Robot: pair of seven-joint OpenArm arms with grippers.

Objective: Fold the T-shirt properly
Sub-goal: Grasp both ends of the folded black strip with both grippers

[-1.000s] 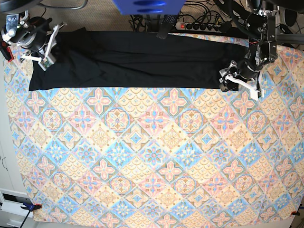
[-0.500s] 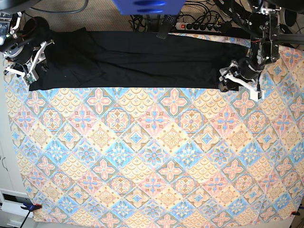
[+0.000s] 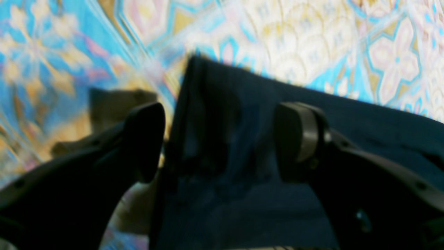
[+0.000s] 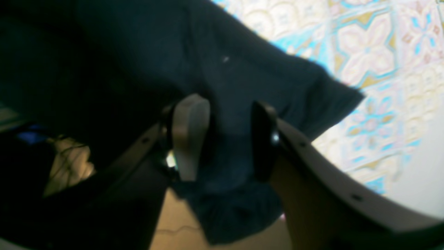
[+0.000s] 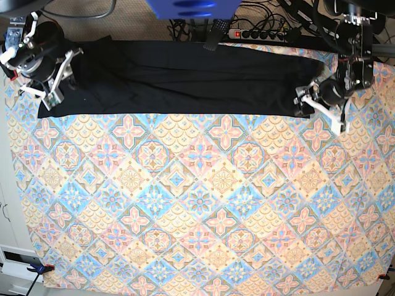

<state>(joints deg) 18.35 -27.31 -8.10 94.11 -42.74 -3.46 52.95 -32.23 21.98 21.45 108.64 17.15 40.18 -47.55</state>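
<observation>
The left gripper [image 3: 220, 142] hangs over one end of the T-shirt [image 3: 263, 139], its two dark fingers [image 3: 145, 139] spread wide. The black cloth runs up between them, with a folded edge close beside the finger on the wrist view's left, though the blur hides whether either finger touches it. In the base view this left gripper [image 5: 321, 106] sits at the right-hand end of the black band, just above the patterned cloth.

The right gripper [image 4: 225, 139] has its pale finger [image 4: 189, 135] and its dark finger parted, with a fold of the T-shirt [image 4: 242, 80] lying in the gap. Whether the fingers press on that fold, the wrist view does not make clear. A small pale speck shows on the fabric above the fingers. In the base view the right gripper [image 5: 49, 77] stands over the left-hand end of the garment.

The T-shirt [image 5: 185, 77] lies as a long, narrow black strip along the far edge of the worktop [image 5: 9, 185], reaching from one gripper to the other. A colourful tablecloth [image 5: 197, 203] of pink, blue and yellow floral diamonds covers the worktop in front of it. Behind the strip, are cables and a blue and black fixture.
</observation>
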